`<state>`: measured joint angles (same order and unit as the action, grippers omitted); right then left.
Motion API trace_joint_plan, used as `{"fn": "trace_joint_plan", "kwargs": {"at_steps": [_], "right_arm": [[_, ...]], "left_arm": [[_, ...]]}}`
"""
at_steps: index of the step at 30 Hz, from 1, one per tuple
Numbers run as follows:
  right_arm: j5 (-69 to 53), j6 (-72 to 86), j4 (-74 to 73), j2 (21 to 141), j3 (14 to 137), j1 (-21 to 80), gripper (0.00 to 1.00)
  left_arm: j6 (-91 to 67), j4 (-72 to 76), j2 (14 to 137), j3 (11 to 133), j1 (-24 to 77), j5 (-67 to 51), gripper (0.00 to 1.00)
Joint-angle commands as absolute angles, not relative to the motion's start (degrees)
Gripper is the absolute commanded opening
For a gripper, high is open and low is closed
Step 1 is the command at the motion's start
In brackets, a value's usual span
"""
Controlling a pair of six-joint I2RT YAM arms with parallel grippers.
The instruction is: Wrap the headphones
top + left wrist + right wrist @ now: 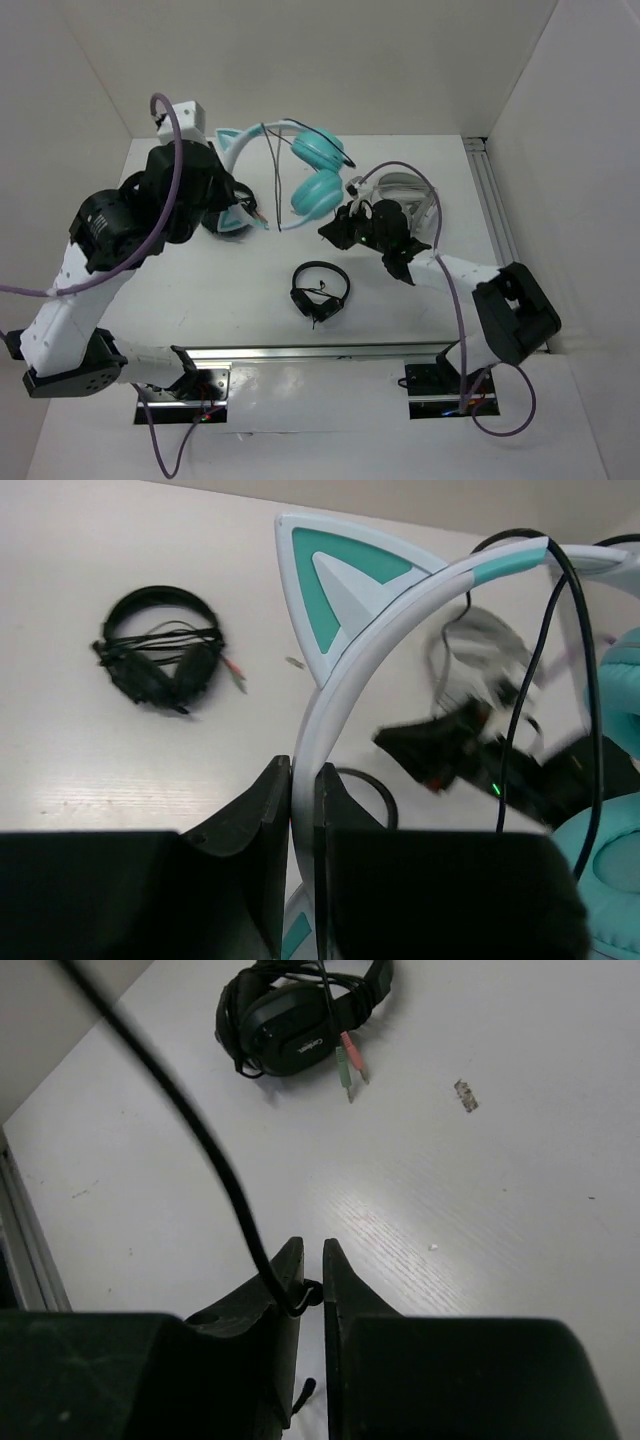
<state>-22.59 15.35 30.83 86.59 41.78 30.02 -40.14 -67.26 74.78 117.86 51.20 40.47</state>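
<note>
White shells, black joint housings on left arm and right arm; purple cable loops along each. left tool and right tool black, angular; green LED on the right.

- Small black headphones: are lying flat on the white counter, near its front middle. Their own cable is bunching across the cups, and the pink and green plugs of the other black headphones, at the left rear, are sticking out.
- Grey-white headphones: are resting toward the right rear, partly hidden.
- Small scrap: is lying near the plugs.
- Metal rail: is running along the counter's right edge.
</note>
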Motion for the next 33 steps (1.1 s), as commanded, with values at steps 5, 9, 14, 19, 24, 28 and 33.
{"fn": "trace_joint_plan", "kwargs": {"at_steps": [5, 9, 14, 19, 24, 28, 33], "right_arm": [[-4.7, 15.2, 18.6, 69.8, 39.7, 42.5, 0.0], [-0.7, 15.7, 11.5, 65.4, 40.6, 50.2, 0.0], [13.2, 15.7, 1.6, 61.9, 44.3, 65.4, 0.0], [19.3, 14.9, -5.2, 63.5, 52.0, 74.1, 0.0], [30.1, 9.2, -13.5, 65.7, 59.5, 77.6, 0.0], [30.6, 2.7, -17.2, 66.2, 67.5, 74.3, 0.0], [26.2, -8.6, -20.6, 70.1, 70.7, 66.6, 0.0]], "left_arm": [[-46.5, -51.7, 78.2, 115.0, 31.0, 35.3, 0.0], [-47.7, -50.3, 82.2, 114.4, 23.1, 30.7, 0.0], [-45.3, -48.6, 86.4, 113.3, 21.8, 36.4, 0.0], [-43.5, -48.6, 88.9, 107.0, 21.8, 43.8, 0.0], [-38.5, -46.9, 88.3, 99.2, 21.3, 41.7, 0.0], [-30.8, -47.4, 89.1, 97.4, 22.4, 33.4, 0.0], [-19.3, -42.4, 86.1, 91.0, 28.1, 19.0, 0.0]]}}
